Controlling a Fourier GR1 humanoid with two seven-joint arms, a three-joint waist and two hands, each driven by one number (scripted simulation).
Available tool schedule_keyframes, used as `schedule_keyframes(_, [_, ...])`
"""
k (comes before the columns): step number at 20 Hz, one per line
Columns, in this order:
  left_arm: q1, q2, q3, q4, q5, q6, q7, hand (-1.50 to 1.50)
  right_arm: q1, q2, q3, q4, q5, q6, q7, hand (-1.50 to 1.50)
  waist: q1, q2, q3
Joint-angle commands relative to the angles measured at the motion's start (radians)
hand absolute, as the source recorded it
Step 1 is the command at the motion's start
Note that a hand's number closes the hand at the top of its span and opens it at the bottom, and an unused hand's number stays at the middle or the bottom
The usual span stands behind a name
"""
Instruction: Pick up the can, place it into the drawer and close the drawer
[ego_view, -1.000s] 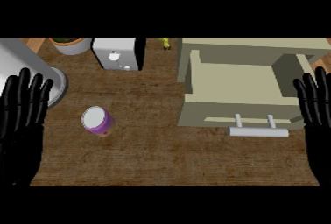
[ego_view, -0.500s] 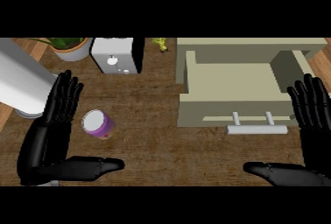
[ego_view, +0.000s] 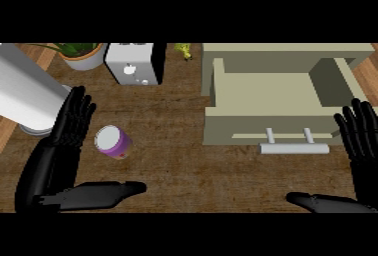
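Note:
A purple can (ego_view: 114, 142) with a white top stands on the wooden counter at the left. My left hand (ego_view: 57, 156) is open just left of it, fingers straight and pointing away, thumb stretched out below the can; it does not hold the can. The beige drawer (ego_view: 275, 95) stands pulled open at the upper right, empty inside, with a pale bar handle (ego_view: 294, 148) on its front. My right hand (ego_view: 360, 145) is open at the right edge, beside the drawer's front corner, thumb spread low.
A white toaster (ego_view: 134, 64) and a potted plant (ego_view: 80, 53) stand at the back left. A large white cylinder (ego_view: 26, 100) rises at the far left, close to my left hand. A small yellow thing (ego_view: 183, 50) lies between the toaster and the drawer.
The view has barely shifted, so the things sit in about the same places in the picture. My left hand now lies closer beside the can. Both hands stay open.

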Motion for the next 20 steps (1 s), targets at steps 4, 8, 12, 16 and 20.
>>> schedule_keyframes(4, [0.056,-0.003,0.029,-0.092,0.027,0.007,0.071,-1.50,0.076,0.017,-0.028,0.034,-0.020,0.047,-0.082,-1.50,0.003,-0.001,0.000])
schedule_keyframes(8, [0.001,0.015,0.121,0.065,0.075,-0.007,-0.019,-1.50,0.115,-0.012,-0.111,-0.005,-0.099,0.100,-0.105,-1.50,-0.002,0.000,0.000])
schedule_keyframes(12, [0.055,-0.021,0.064,0.096,0.022,0.022,-0.076,-1.50,0.110,-0.022,-0.140,0.015,-0.114,0.138,-0.115,-1.50,0.000,0.000,0.000])
schedule_keyframes(16, [0.050,-0.027,0.052,0.177,0.035,0.039,-0.150,-1.50,0.188,0.021,-0.104,0.011,-0.072,0.154,-0.173,-1.50,-0.002,0.000,0.000])
schedule_keyframes(20, [-0.022,-0.001,0.117,0.233,0.060,0.011,-0.138,-1.50,0.141,-0.012,-0.152,-0.008,-0.106,0.174,-0.093,-1.50,-0.001,0.000,0.000])
